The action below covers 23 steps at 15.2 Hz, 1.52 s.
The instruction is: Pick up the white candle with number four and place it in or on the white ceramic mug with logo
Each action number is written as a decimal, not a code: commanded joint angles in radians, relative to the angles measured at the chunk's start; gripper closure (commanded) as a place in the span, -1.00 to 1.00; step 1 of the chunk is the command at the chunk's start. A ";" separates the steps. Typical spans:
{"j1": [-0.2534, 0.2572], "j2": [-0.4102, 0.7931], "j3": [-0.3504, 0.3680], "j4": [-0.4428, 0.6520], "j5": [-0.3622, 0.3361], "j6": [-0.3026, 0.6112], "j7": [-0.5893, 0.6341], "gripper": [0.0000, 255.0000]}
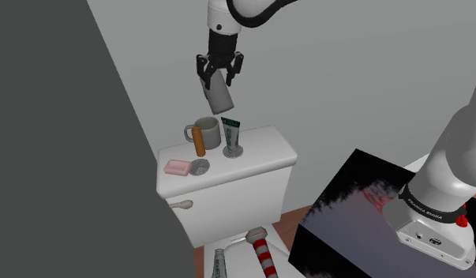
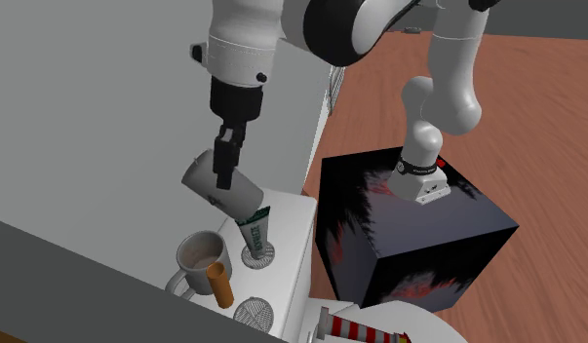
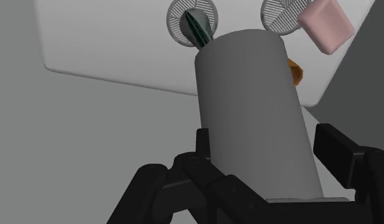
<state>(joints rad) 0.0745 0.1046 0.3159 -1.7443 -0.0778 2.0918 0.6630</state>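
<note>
A plain grey cylinder, the candle [image 1: 219, 95] [image 2: 221, 185] [image 3: 257, 114], hangs tilted in the air above the toilet tank. My gripper [image 1: 220, 77] [image 2: 225, 168] [image 3: 267, 149] is shut on it, fingers clasping its upper part. Below and slightly toward the shoulder view's left stands the grey mug [image 1: 208, 133] [image 2: 196, 258] on the tank lid, handle toward the left in that view. An orange cylinder [image 1: 198, 140] [image 2: 220, 285] [image 3: 295, 71] leans against the mug's front. The candle hides the mug from the wrist camera.
On the white tank lid [image 1: 267, 146] a green tube [image 1: 231, 134] [image 2: 254, 234] [image 3: 198, 25] stands on a round mesh disc beside the mug. A pink soap [image 1: 178, 167] [image 3: 325, 25] and another disc [image 1: 200, 166] lie in front. A red-striped item [image 1: 264, 257] lies below. The black stand [image 2: 409, 224] is beside.
</note>
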 commanded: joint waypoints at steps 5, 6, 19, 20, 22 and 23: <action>0.070 0.290 0.001 0.417 -0.100 -0.142 0.055 1.00; 0.069 0.288 0.000 0.401 -0.100 -0.128 0.056 1.00; 0.060 0.296 -0.007 0.237 -0.111 0.043 0.073 1.00; 0.060 0.298 -0.008 0.227 -0.113 0.055 0.075 1.00; 0.060 0.306 -0.010 0.199 -0.118 0.089 0.079 1.00; 0.059 0.305 -0.010 0.199 -0.118 0.089 0.079 1.00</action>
<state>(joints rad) 0.1341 0.4083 0.3061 -1.5394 -0.1941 2.1722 0.7414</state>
